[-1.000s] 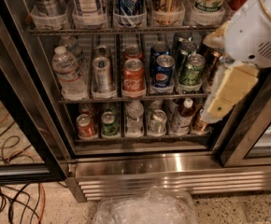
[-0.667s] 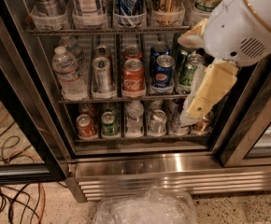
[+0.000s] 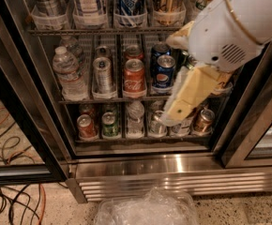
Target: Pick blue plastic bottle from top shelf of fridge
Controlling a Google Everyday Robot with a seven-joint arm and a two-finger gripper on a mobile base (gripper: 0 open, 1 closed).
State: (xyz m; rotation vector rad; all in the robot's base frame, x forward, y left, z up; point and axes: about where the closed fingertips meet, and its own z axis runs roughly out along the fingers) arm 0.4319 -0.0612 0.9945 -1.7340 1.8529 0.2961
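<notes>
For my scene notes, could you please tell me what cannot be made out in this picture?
Camera view:
1. Blue plastic bottle on the top shelf: its top is cut off by the upper edge.
2. Right-hand cans: partly hidden behind the pincer, which hangs low in the fridge.

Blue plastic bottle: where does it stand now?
The blue plastic bottle stands upper left on the top shelf, in the second visible tray from the left; the gripper is lower right, before the bottom cans.
</notes>
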